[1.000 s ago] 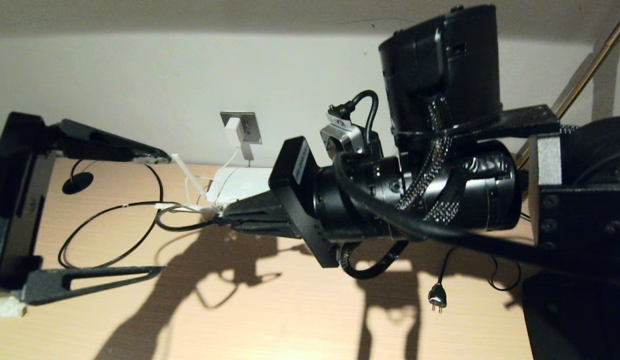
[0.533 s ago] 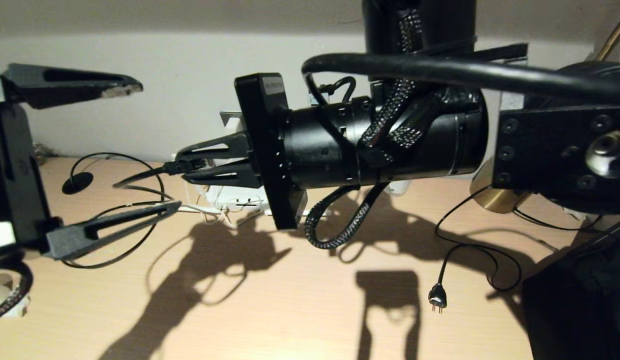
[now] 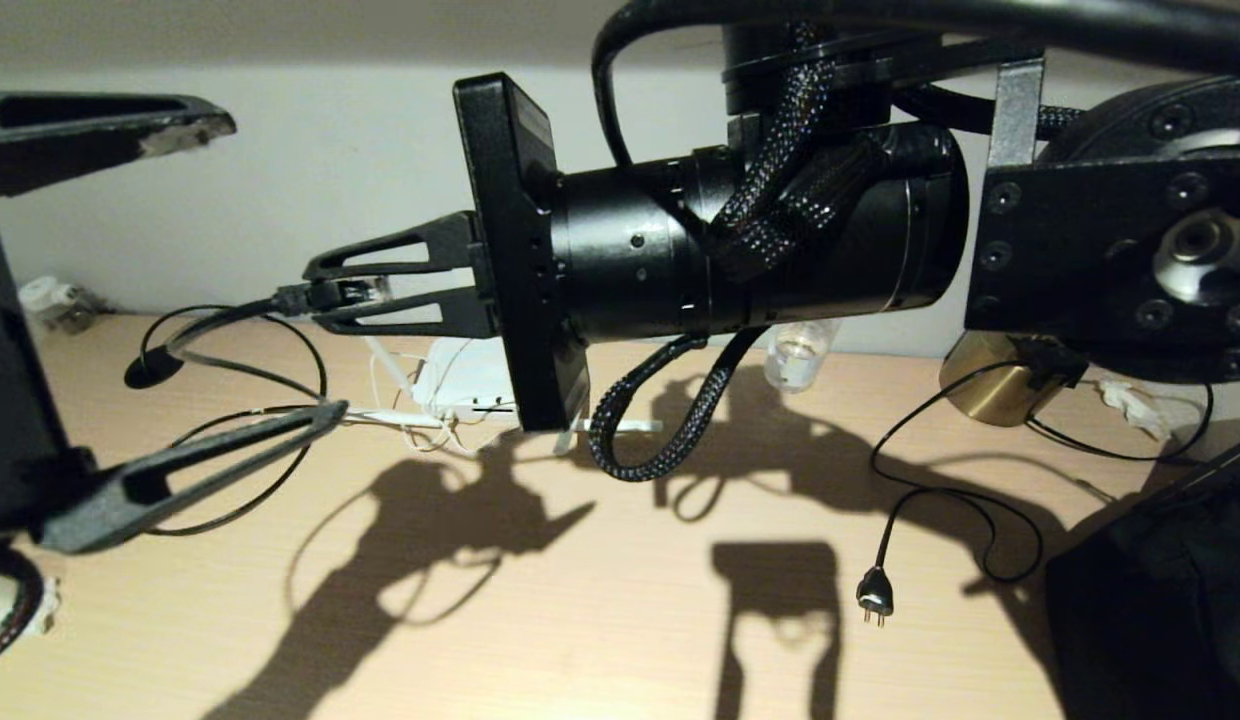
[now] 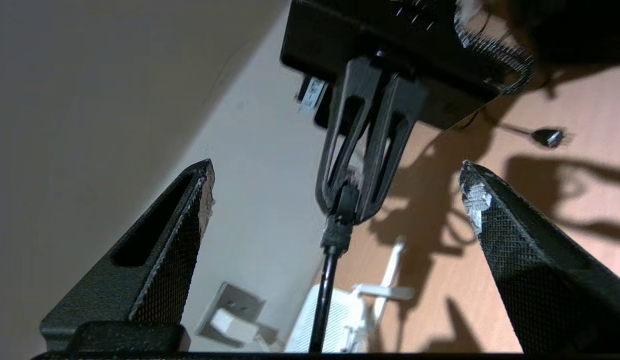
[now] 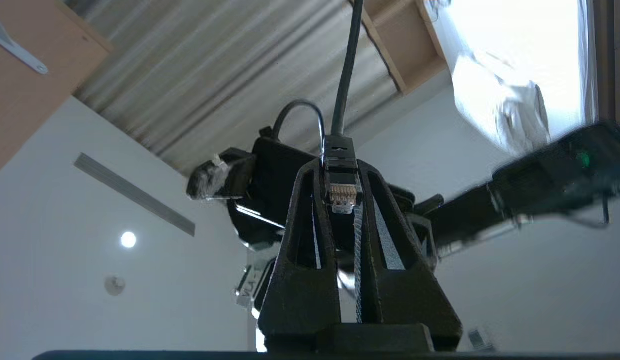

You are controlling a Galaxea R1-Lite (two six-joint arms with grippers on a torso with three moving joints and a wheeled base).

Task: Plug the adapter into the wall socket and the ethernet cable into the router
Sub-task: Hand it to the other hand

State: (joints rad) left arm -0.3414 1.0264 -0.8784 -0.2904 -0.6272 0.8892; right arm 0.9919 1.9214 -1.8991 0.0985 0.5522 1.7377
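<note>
Right gripper (image 3: 325,293) clamped on the ethernet cable (image 3: 230,315) at its connector, above the router (image 3: 470,380), facing the left gripper (image 3: 270,270), whose fingers are spread wide.

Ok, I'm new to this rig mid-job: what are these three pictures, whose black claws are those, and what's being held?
The wide picture is from the robot's head, looking down at a wooden desk. The other two come from cameras behind each arm's fingers. The right gripper is shut on the ethernet cable, its clear connector pinched between the fingers. The left gripper is open and empty, facing the right one. On the desk lie the white router and a loose black two-pin plug. The adapter already sits in the wall socket.
</note>
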